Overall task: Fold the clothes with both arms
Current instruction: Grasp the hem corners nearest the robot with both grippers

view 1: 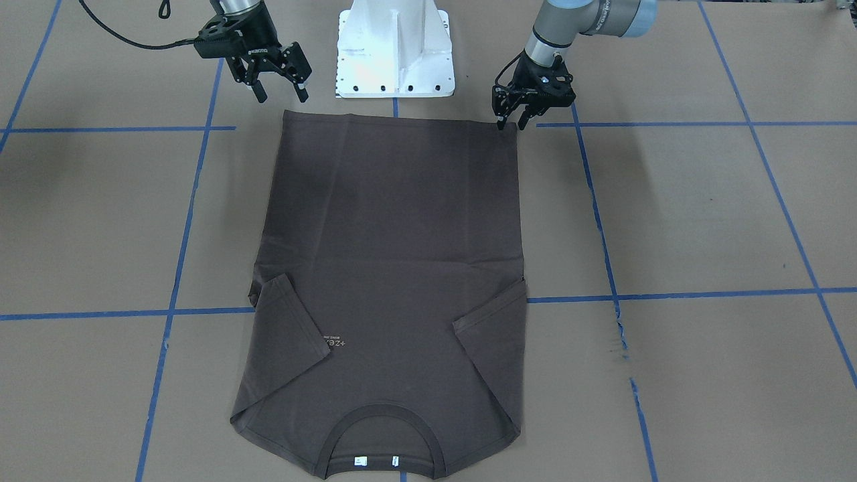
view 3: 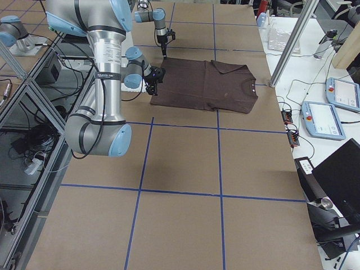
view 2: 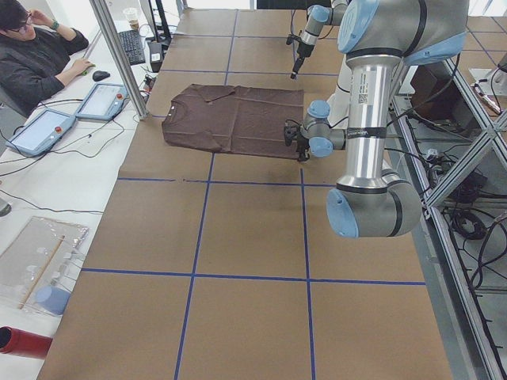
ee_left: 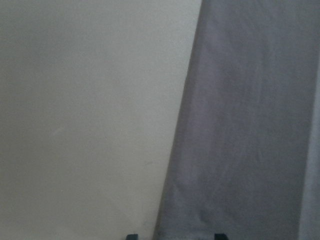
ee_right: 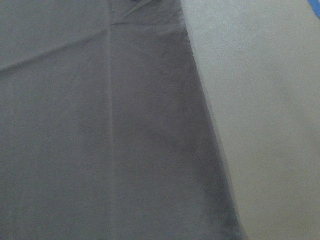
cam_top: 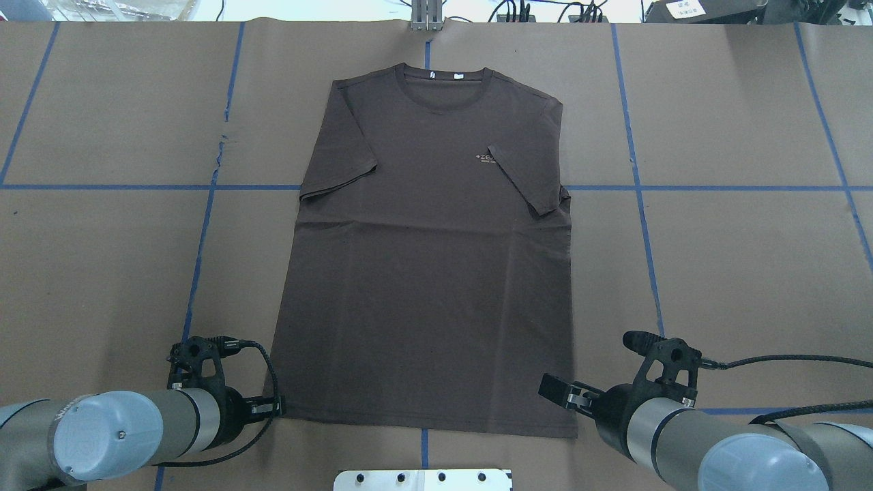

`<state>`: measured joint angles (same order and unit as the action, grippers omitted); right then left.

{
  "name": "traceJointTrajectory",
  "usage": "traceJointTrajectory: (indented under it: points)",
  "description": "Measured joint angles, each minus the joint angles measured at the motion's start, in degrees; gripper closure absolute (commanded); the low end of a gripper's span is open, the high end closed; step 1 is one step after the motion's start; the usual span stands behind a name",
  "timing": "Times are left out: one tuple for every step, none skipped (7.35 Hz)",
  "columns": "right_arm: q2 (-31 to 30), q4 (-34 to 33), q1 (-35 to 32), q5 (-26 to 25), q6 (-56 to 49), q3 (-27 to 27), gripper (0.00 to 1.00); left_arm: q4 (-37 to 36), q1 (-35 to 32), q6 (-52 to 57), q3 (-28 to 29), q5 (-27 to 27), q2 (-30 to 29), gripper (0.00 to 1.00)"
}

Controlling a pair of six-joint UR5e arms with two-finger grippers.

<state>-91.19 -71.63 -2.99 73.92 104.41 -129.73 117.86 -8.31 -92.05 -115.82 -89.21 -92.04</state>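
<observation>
Closest in, I see the black two-finger left gripper [view 1: 511,122] low at one hem corner of the dark brown short-sleeved T-shirt [view 1: 395,234]. Its fingers are apart, and in the wrist view the cloth's edge lies between them. The black right gripper [view 1: 281,92] hangs just off the other hem corner, fingers spread wide, holding nothing. The shirt lies flat, chest up, on the brown paper-covered table [view 1: 703,214], both sleeves turned inward and its ribbed collar [view 1: 385,408] farthest out.
</observation>
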Motion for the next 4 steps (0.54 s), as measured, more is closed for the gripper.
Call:
traceJointTrajectory:
  points:
    - [0.03, 0.0, 0.0, 0.0, 0.0, 0.0, 0.0, 0.0, 0.13, -0.04, 0.03, 0.0, -0.09, 0.88]
    - [0.04, 0.0, -0.01, 0.0, 0.0, 0.0, 0.0, 0.0, 0.21, -0.06, 0.06, 0.0, -0.12, 1.0]
    - [0.05, 0.0, -0.02, 0.0, 0.0, 0.0, 0.03, 0.0, 0.26, -0.06, 0.05, 0.0, -0.15, 1.0]
    - [0.04, 0.0, 0.02, -0.02, 0.03, 0.01, 0.2, 0.0, 0.29, -0.06, -0.01, 0.0, -0.18, 1.0]
